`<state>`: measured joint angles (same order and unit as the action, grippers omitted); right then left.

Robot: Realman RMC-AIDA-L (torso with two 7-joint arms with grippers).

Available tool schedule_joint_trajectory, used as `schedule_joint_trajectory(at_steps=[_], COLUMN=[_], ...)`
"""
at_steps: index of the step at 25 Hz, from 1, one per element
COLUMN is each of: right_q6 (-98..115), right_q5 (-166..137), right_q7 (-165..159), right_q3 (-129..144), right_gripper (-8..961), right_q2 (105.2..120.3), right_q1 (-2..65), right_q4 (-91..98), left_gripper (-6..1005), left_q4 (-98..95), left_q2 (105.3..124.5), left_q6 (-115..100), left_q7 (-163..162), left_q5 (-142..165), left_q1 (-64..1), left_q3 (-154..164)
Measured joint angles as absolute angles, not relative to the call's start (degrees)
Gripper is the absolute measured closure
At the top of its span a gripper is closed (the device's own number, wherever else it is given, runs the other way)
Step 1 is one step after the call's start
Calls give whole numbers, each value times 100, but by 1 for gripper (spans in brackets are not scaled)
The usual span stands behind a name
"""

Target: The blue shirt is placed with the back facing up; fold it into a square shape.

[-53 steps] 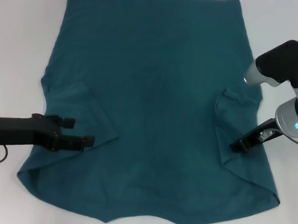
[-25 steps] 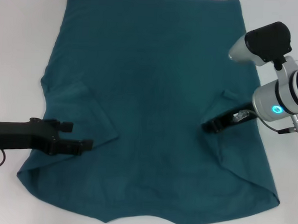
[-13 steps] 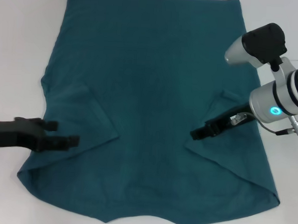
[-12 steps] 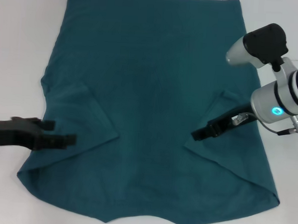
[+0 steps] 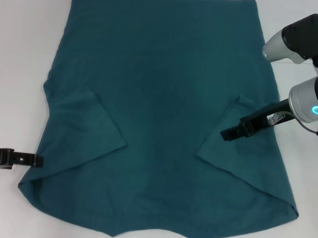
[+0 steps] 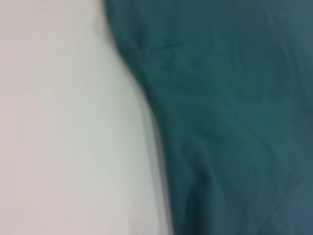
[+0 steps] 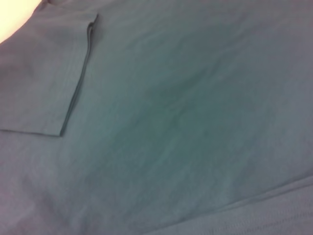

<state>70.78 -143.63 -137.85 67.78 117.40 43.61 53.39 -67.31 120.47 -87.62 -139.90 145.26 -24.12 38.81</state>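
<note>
The blue shirt (image 5: 165,108) lies flat on the white table (image 5: 18,47), plain side up, filling most of the head view. Its long axis runs from the near edge to the far edge: the straight hem is at the far side, the shoulders and neck notch at the near side. Both short sleeves are folded inward onto the body, each forming a triangular flap pointing toward the middle, one on the left (image 5: 86,128) and one on the right (image 5: 237,144).

The left gripper (image 5: 23,159) sits low at the left border of the head view, its fingertips over the shirt's left edge, fingers pointing toward the cloth. Their spacing cannot be told. The left wrist view shows only table and the shirt's edge.

The right gripper (image 5: 230,133) reaches in from the right, arm angled down and inward, its tip over the right sleeve flap. It grips no cloth; how far apart its fingers stand cannot be told.
</note>
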Motion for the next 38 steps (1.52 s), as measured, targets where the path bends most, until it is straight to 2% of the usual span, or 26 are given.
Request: schedule_joint_trajectory(at_steps=[5,10,29,38], right_q6=[7083,7132,7190,7259], right_q5=[-14375,-14455,-14520,-14520], right_q7=[-13766,-13781,-13776,-13776], right_q3=[6792,6760,6771,6752], right_gripper=[207,207,207,219], right_q2=[11740,11742,11805,11806], right_q1=[4374,4378,4307,4202], right_q4=[5344,5381,5568,5636], left_gripper=[53,53,52,233], left_q4=[-6724,-6636,-6154,-6156], left_q2=[12033,11942,11947,11964], left_q6=[-8792,-9116,-8926,-8854], left_q7=[-14298,-14480,-14701,-14557], left_q5=[14685,14716,15159,15159], left_q1=[-2442,-2469,-2757,-2743], left_q3=[3877,3834,3921,3953])
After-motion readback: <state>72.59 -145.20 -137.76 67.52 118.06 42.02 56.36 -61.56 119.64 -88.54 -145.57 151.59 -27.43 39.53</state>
